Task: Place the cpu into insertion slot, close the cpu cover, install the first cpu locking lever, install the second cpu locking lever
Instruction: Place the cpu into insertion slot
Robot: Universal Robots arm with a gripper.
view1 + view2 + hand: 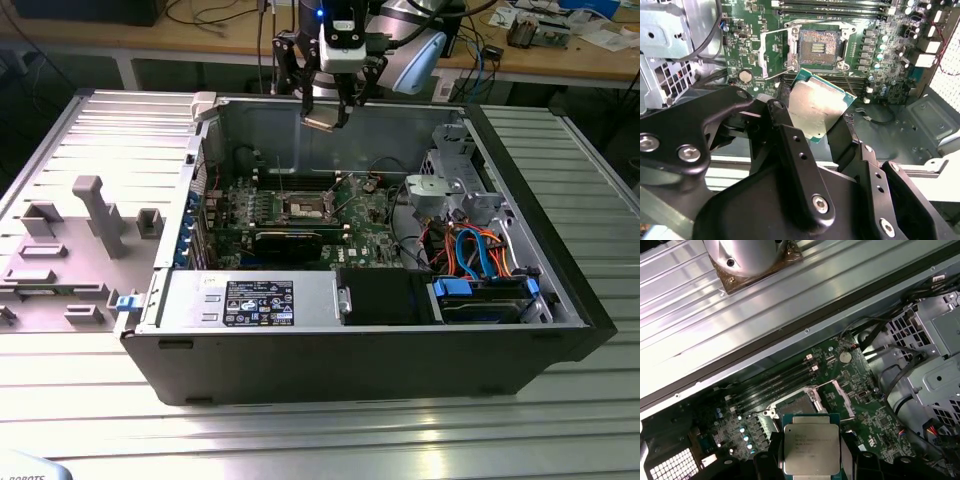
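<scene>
My gripper [325,118] hangs above the open computer case, shut on the cpu [322,121], a flat silver-topped chip held by its edges and tilted. In both wrist views the cpu [817,107] [811,447] sits between black fingers [782,125] [771,452]. Below it on the green motherboard [375,225] lies the insertion slot [303,207] [817,47] [797,404], its dark centre bare. The cpu cover [776,52] [836,392] is swung open beside the slot. The cpu is well above the slot, touching nothing else.
A black card [290,243] lies in front of the slot. A metal drive cage [455,180] and orange and blue cables [475,250] fill the case at the exterior view's right. A grey fixture plate [80,240] with blocks sits at the left.
</scene>
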